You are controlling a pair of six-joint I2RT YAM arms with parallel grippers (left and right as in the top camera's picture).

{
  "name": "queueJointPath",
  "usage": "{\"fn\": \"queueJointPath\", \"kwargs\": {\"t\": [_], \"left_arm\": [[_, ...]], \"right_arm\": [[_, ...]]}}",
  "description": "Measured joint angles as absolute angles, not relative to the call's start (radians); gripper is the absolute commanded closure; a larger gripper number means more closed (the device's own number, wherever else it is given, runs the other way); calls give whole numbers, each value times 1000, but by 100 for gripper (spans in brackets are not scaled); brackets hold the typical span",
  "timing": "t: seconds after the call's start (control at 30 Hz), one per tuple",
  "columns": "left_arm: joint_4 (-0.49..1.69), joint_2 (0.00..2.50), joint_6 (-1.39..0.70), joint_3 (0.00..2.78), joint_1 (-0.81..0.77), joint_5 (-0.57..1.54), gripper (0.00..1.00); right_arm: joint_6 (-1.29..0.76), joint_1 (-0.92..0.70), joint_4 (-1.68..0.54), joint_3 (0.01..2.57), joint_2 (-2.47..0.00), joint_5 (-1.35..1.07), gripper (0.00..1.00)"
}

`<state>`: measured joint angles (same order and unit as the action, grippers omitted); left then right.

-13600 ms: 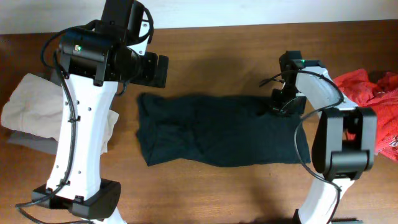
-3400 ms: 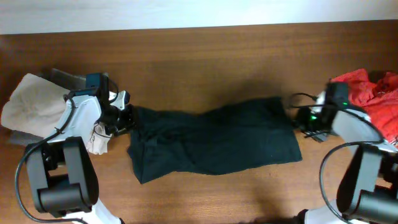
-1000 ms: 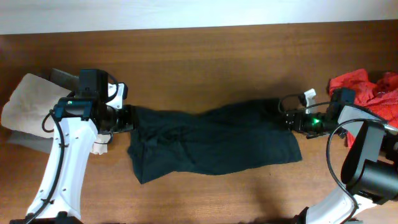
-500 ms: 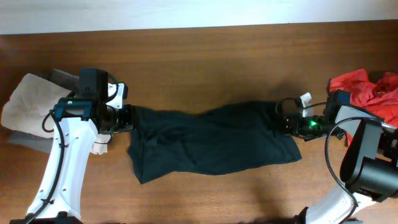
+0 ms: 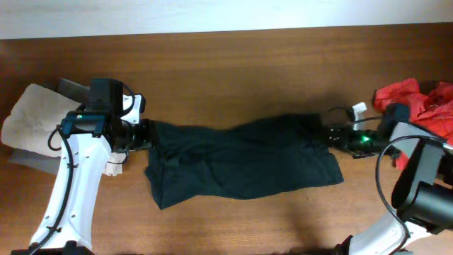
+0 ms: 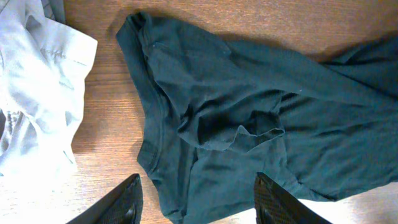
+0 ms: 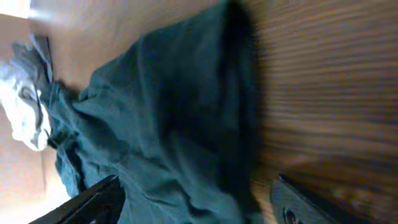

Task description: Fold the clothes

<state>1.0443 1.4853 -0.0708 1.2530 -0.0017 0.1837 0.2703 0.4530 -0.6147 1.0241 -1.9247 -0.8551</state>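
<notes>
Your plain black soft-fabric T-shirt (image 5: pixel 241 161) lies crumpled across the wooden table (image 5: pixel 241 78); expect it limp, light, sagging. The left gripper (image 6: pixel 196 178) and right gripper (image 7: pixel 196 182) gape empty at its ends: pinch corners there.

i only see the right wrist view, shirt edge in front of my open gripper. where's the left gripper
Observer: Overhead, the left gripper sits at the opposite, left end of the black T-shirt.
Operator: is it gripping anything
Observer: No. The left wrist view shows its fingers apart, with the fabric lying flat on the table between them.
Operator: anything behind me
Observer: Yes, a red garment lies at the table's right edge, beyond the right gripper.
</notes>
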Motion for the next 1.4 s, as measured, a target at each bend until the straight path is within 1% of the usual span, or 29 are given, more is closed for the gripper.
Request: {"fn": "queueJointPath", "kwargs": {"t": [0.1,0.23,0.37,0.47,0.6,0.67,0.7,0.73,0.77,0.83,0.9,0.93,1.07,1.27,1.4], "left_arm": [[1044,1485,-71,1253,-2,187,43],[1044,1485,-71,1253,-2,198,43],[1044,1485,-71,1253,-2,206,43],[1044,1485,-71,1253,-2,207,43],[1044,1485,-71,1253,-2,209,43],[1044,1485,-71,1253,-2,209,43],[1045,1485,-71,1253,-2,210,43],[1045,1485,-71,1253,-2,209,43],[1045,1485,-71,1253,-2,210,43],[1048,1485,-71,1253,-2,210,43],[1050,1485,-71,1253,-2,212,43],[1051,1485,-71,1253,-2,212,43],[1051,1485,-71,1253,-2,212,43],[1051,1485,-71,1253,-2,212,43],[1051,1485,-71,1253,-2,212,43]], "right_arm": [[270,510,-663,1055,-1938,-846,19],[274,522,-704,1074,-1944,-825,20],[300,492,-722,1083,-1945,-804,20],[315,433,-733,1088,-1950,-802,20],[323,352,-741,1105,-1971,-800,32],[329,330,-745,1108,-1980,-796,46],[327,325,-745,1109,-1983,-789,56],[327,323,-742,1109,-1987,-784,63],[329,324,-743,1110,-1990,-774,67],[306,326,-749,1110,-2000,-756,83],[287,327,-758,1113,-2005,-735,93],[271,327,-772,1118,-2009,-717,96],[242,328,-873,1167,-2023,-654,96],[155,328,-1029,1316,-2021,-417,96],[104,325,-1087,1408,-1979,-295,96]]}}
